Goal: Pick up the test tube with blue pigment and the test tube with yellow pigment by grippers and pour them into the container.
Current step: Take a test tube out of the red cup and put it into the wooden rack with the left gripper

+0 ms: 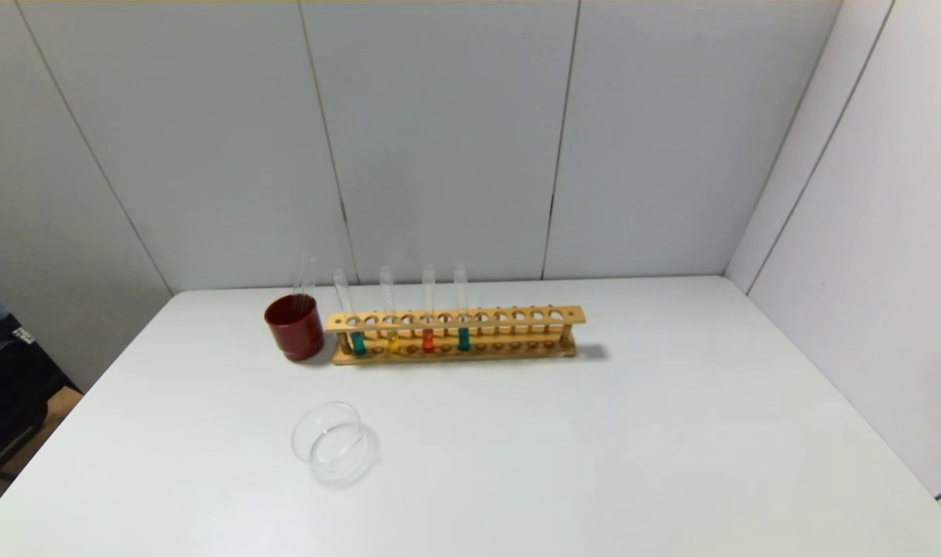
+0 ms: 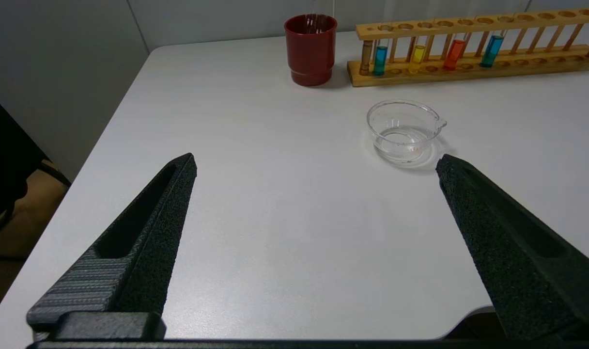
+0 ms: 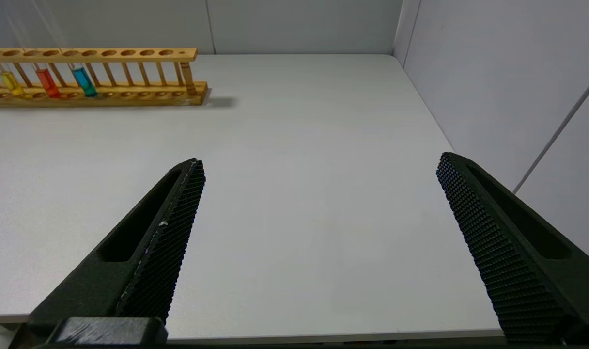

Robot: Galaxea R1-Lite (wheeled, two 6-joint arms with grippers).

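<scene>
A wooden rack [image 1: 455,317] at the back holds four tubes. The test tube with blue pigment [image 1: 463,338] is the rightmost one [image 2: 491,50] [image 3: 85,81]. The test tube with yellow pigment [image 1: 393,341] is second from the left [image 2: 417,53] [image 3: 11,83]. The container [image 1: 330,442], a clear glass dish, stands in front of the rack and looks empty [image 2: 403,131]. My left gripper [image 2: 316,160] is open and empty over the table's near left part, short of the dish. My right gripper [image 3: 318,160] is open and empty over the near right part. Neither gripper shows in the head view.
A dark-red cup [image 1: 294,326] with clear glass tubes in it stands at the rack's left end. A teal-green tube [image 1: 358,343] and an orange-red tube [image 1: 428,340] also stand in the rack. Grey walls close the back and the right side.
</scene>
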